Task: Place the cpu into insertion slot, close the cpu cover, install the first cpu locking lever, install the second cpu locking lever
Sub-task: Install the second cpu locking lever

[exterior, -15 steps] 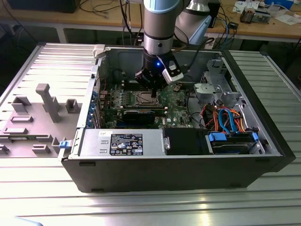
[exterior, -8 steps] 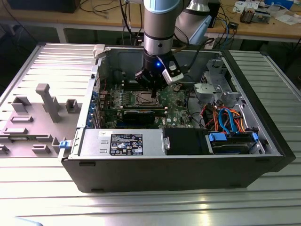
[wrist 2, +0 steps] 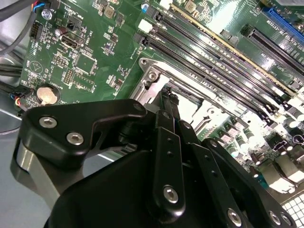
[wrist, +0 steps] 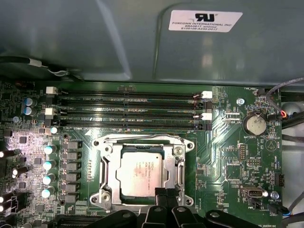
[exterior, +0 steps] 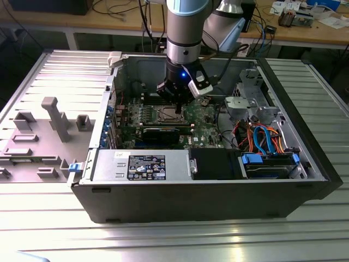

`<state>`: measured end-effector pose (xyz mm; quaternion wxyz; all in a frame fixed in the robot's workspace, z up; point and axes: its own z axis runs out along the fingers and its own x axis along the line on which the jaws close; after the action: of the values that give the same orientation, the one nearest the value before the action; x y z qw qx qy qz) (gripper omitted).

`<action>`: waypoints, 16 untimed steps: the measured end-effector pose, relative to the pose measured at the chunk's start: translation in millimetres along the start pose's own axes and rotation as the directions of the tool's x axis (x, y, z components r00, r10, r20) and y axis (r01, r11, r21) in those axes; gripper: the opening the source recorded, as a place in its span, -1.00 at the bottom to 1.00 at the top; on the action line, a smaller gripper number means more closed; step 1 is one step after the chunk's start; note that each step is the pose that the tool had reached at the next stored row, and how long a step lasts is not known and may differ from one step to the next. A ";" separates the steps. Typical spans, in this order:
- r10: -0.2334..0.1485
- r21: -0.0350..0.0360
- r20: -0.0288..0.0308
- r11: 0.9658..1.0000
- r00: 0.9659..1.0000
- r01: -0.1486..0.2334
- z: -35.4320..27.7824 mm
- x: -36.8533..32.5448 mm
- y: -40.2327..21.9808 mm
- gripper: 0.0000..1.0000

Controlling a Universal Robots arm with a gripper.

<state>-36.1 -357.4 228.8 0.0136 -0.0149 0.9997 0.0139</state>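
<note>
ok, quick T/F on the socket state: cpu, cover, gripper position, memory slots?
1. The cpu sits in the insertion slot. True.
2. The cpu cover frames the chip, lying flat. True.
3. The gripper hovers over the power supply. False: it is at the socket's edge on the motherboard.
4. The long memory slots hold modules. False: most look empty.
5. The computer case stands upright. False: it lies on its side, open.

Black gripper [wrist 2: 167, 102] poised right over the silver-rimmed insertion slot [wrist 2: 154, 78] on the green motherboard [wrist 2: 95, 61], fingertips close together at the slot's edge, long black memory slots [wrist 2: 213, 61] just beyond the slot, coin battery [wrist 2: 46, 95] well apart from it.
</note>
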 end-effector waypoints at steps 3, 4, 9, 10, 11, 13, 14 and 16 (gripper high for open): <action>0.000 0.000 0.000 1.000 1.000 0.000 -0.2 0.2 -4.4 -0.79; 0.000 0.000 0.000 1.000 1.000 0.000 -0.8 0.2 -4.9 -0.79; 0.000 -0.012 0.000 1.000 1.000 0.000 -11.7 -0.1 -5.9 -0.79; 0.001 -0.037 0.001 0.999 1.000 -0.001 -11.8 0.1 -7.5 -0.79; 0.001 -0.042 0.001 0.999 1.000 -0.001 -11.7 0.2 -8.7 -0.79; 0.001 -0.043 0.000 0.999 1.000 -0.001 -11.8 0.4 -11.3 -0.79; 0.002 -0.043 -0.001 0.999 1.000 -0.002 -11.8 0.4 -12.5 -0.79; 0.002 -0.043 -0.005 0.999 1.000 -0.002 -12.0 0.9 -18.3 -0.79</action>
<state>-36.8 -376.1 240.3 0.0108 -0.0143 0.9992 0.0356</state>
